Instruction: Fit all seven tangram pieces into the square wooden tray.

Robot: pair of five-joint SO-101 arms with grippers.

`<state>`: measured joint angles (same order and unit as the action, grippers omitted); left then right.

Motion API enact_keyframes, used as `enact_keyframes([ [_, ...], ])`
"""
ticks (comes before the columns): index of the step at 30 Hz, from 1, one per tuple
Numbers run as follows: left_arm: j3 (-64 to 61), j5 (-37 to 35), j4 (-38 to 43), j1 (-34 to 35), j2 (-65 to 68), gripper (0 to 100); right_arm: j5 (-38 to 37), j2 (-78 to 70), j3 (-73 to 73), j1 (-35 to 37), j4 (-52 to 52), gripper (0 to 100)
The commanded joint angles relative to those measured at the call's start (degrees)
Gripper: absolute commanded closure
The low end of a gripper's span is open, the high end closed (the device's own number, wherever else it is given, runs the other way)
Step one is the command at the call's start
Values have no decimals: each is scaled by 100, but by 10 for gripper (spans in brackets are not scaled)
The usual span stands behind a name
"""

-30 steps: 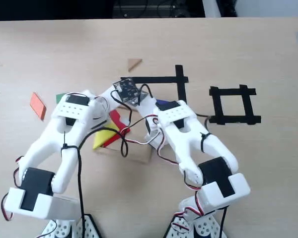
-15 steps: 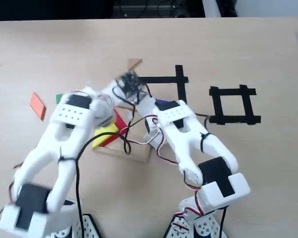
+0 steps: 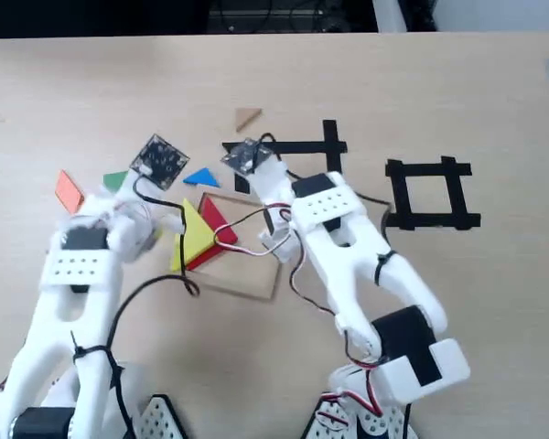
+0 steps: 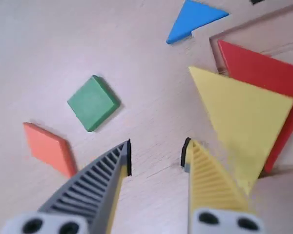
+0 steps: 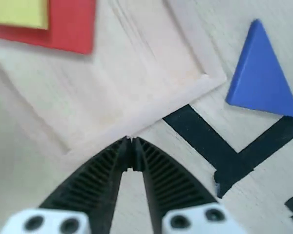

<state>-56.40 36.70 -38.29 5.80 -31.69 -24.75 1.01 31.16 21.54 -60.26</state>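
1. Left gripper: open and empty, jaws spread above bare table.
2. In the high view the square wooden tray lies at 3 o'clock from the wrist of the left arm. The yellow triangle rests on the red triangle at the tray's 9 o'clock side.
3. Loose pieces, read from the tray: light blue triangle at 11 o'clock, green square at 10 o'clock, orange parallelogram farther out toward 9 o'clock, tan triangle at 12 o'clock.
4. Right gripper: closed on nothing (fingertips pressed together), tips at the tray's rim near a corner.
5. The right wrist view adds a dark blue triangle just outside that corner, beside the black tape. The left wrist view shows the green square and orange parallelogram lying apart from each other, to one side of the open jaws.
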Motion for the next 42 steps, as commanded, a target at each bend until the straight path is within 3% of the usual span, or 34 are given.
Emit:
enact_keyframes([
  [1, -189, -765, 475, -514, -149, 805, 62, 295, -541, 299, -352, 987],
  [8, -286, -791, 510, -752, -132, 805, 70, 242, -769, 299, -369, 987],
  [15, -558, -765, 1327, 242, -132, 805, 35, 233, -303, 132, 316, 987],
  [18, -813, -554, 1371, 136, -123, 805, 26, 75, -295, 149, 527, 987],
  [23, -1007, -536, 1380, -215, -123, 805, 62, -1147, -1464, 114, -211, 987],
  [29, -980, -536, 1415, 48, -123, 805, 26, -2281, -2413, 141, -343, 988],
  [36, -1024, -273, 1415, 154, -123, 805, 26, -2659, -2730, 290, -387, 987],
  [42, -1165, -281, 1407, -295, -44, 805, 26, -2659, -2756, 598, -396, 987],
])
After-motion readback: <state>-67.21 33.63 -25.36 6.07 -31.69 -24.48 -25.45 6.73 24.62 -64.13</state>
